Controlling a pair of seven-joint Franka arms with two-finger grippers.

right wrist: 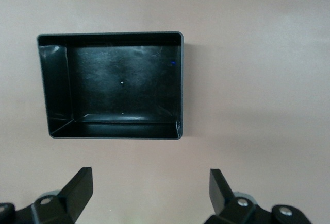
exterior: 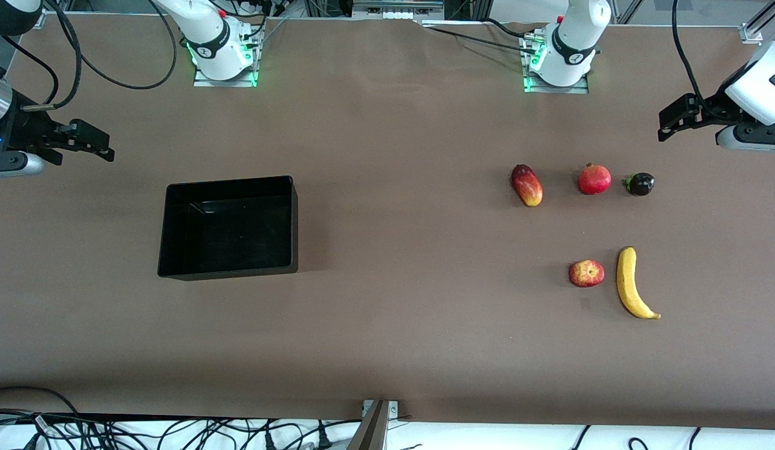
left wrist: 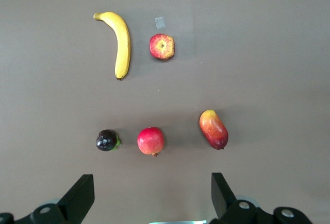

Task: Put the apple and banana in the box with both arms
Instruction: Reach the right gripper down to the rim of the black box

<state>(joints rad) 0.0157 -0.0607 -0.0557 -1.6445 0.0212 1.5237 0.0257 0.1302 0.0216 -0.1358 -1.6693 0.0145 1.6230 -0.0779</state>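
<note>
The red apple (exterior: 587,274) with yellowish blotches lies on the brown table beside the yellow banana (exterior: 631,285), toward the left arm's end; both show in the left wrist view, apple (left wrist: 162,46) and banana (left wrist: 119,41). The black open-top box (exterior: 229,226) stands toward the right arm's end and looks empty in the right wrist view (right wrist: 56,85). My left gripper (exterior: 665,128) is open and empty, raised at the table's end near the fruit (left wrist: 152,195). My right gripper (exterior: 100,145) is open and empty, raised at the other end of the table (right wrist: 149,193).
A red-yellow mango (exterior: 526,185), a red pomegranate (exterior: 594,179) and a small dark purple fruit (exterior: 640,184) lie in a row farther from the front camera than the apple and banana. A small tape patch (exterior: 585,303) lies near the apple. Cables run along the table's near edge.
</note>
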